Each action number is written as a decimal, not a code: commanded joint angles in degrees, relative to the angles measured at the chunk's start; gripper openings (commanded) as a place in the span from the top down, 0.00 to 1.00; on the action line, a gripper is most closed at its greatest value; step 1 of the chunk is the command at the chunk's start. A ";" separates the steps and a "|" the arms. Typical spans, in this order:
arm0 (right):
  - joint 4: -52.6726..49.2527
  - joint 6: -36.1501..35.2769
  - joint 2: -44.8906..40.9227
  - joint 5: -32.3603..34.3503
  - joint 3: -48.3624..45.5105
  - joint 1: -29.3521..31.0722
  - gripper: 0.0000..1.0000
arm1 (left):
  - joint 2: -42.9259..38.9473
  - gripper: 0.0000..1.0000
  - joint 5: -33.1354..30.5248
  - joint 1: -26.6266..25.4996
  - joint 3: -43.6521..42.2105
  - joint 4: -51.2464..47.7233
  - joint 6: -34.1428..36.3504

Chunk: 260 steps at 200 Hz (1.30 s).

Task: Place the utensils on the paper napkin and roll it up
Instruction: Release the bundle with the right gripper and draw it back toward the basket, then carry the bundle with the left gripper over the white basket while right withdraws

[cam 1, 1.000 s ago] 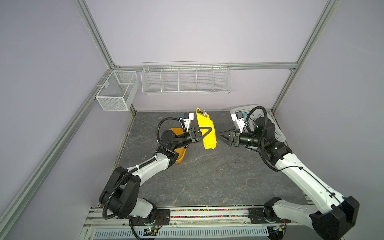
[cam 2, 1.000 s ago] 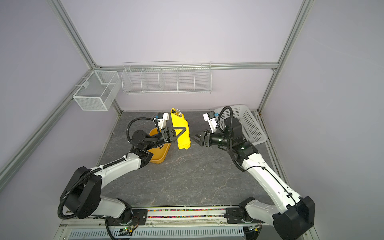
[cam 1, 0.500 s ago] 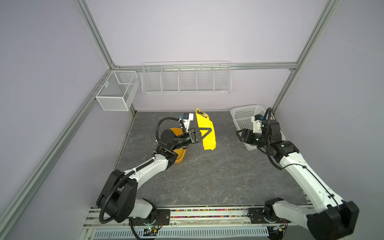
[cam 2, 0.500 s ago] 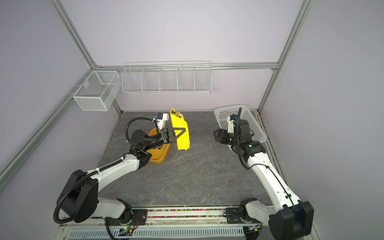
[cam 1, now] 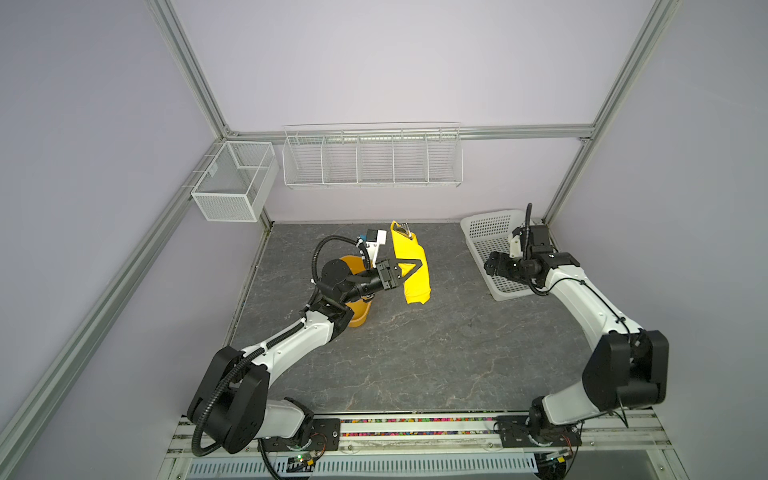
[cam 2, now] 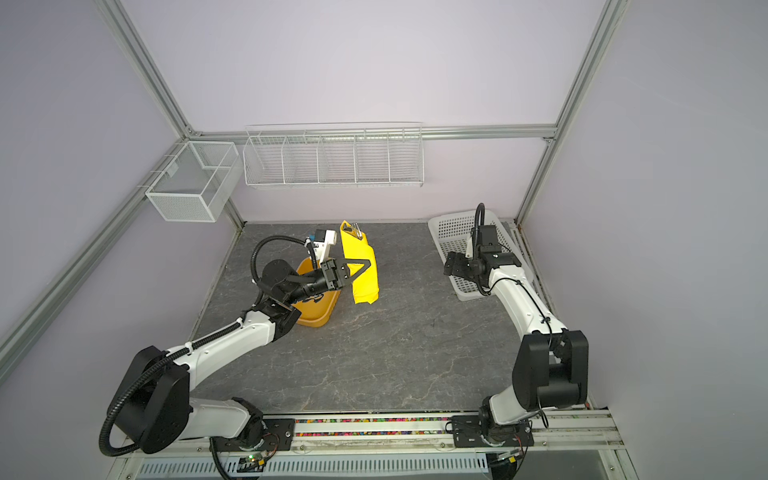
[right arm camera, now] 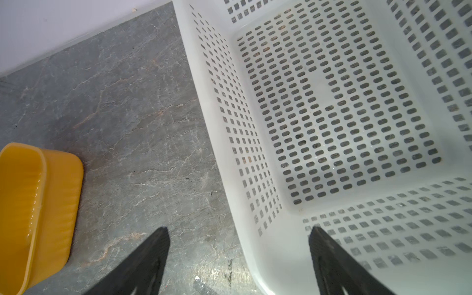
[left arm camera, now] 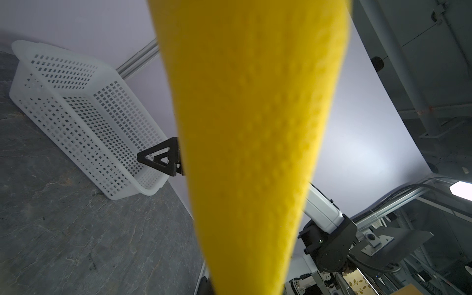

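Observation:
The paper napkin (cam 1: 409, 253) (cam 2: 361, 249) is a yellow roll held up on end above the table, and it fills the middle of the left wrist view (left arm camera: 250, 127). Silver tips of the utensils (cam 1: 402, 227) (cam 2: 355, 227) poke out of its top end; the rest of them is hidden inside. My left gripper (cam 1: 417, 268) (cam 2: 365, 266) is shut on the roll at mid-height. My right gripper (cam 1: 490, 264) (cam 2: 451, 264) (right arm camera: 238, 232) stands open and empty, well to the right of the roll, straddling the near left corner of the white basket (right arm camera: 229, 127).
The white perforated basket (cam 1: 482, 232) (cam 2: 453, 224) (left arm camera: 76, 102) lies at the back right. An orange-yellow tub (cam 1: 357, 316) (cam 2: 316, 307) (right arm camera: 33, 204) sits under my left wrist. Two wire baskets (cam 1: 372, 160) (cam 1: 235, 183) hang on the walls.
My right gripper has drawn back from the napkin roll to the right, over the white basket's corner, and its jaws have opened wider. The left gripper and the roll have stayed put.

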 commanded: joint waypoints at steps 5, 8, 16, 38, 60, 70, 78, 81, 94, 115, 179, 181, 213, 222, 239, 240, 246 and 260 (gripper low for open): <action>-1.83 -3.02 4.00 -2.91 3.00 -0.25 0.11 | -2.17 1.00 -0.98 0.00 0.31 0.19 1.60; -1.97 -3.15 4.48 -2.99 3.33 -0.30 0.11 | -2.19 1.00 -0.92 0.01 0.34 0.20 1.60; -2.71 -3.41 6.05 -3.19 4.26 -0.35 0.11 | -2.19 1.00 -0.98 0.01 0.30 0.22 1.60; -3.29 -3.22 9.16 -3.88 5.25 -0.35 0.11 | -2.39 1.00 -0.94 0.01 0.08 -0.42 1.60; -3.52 -2.73 11.32 -6.42 5.47 -0.36 0.11 | -2.50 1.00 -0.92 0.01 -0.19 -1.22 1.60; -3.25 -2.82 11.94 -9.12 5.22 -0.35 0.11 | -2.51 1.00 -0.97 0.00 -0.19 -1.45 1.60; -2.64 -2.87 12.23 -11.56 4.72 -0.27 0.11 | -2.56 1.00 -1.02 0.01 -0.21 -1.54 1.60; -2.49 -2.86 12.36 -12.46 4.62 -0.20 0.11 | -2.53 1.00 -1.04 0.01 -0.21 -1.57 2.48; -2.20 -2.07 12.47 -13.71 3.88 0.21 0.11 | -2.54 1.00 -1.35 0.01 -0.19 -1.81 3.53; -0.83 -1.54 11.95 -15.82 1.91 1.82 0.14 | -3.00 1.00 -2.45 0.05 0.05 -3.48 4.55; 7.11 5.73 6.74 -14.97 -8.28 16.29 0.18 | -6.09 1.00 -5.98 0.71 -0.44 -9.20 7.62; 7.40 6.01 6.57 -14.93 -8.58 16.84 0.18 | -6.16 1.00 -5.93 0.74 -0.38 -9.22 7.59; 11.14 10.47 4.97 -13.60 -12.06 25.31 0.20 | -7.13 1.00 -6.36 1.76 -0.86 -9.74 7.27; 12.11 11.62 4.90 -13.42 -12.67 27.65 0.20 | -7.52 1.00 -6.84 1.94 -1.01 -9.77 7.19; 13.89 12.90 5.28 -13.75 -13.03 32.20 0.21 | -8.25 1.00 -7.64 2.27 -1.32 -9.95 7.14; 13.96 12.93 5.35 -13.75 -13.02 32.40 0.21 | -8.32 1.00 -7.65 2.28 -1.33 -9.99 7.14; 14.11 13.00 5.80 -13.84 -12.81 33.84 0.21 | -8.55 1.00 -7.82 2.39 -1.42 -10.19 7.14; 13.81 12.58 6.77 -13.85 -12.10 37.40 0.22 | -9.04 1.00 -8.04 2.80 -1.59 -10.53 7.14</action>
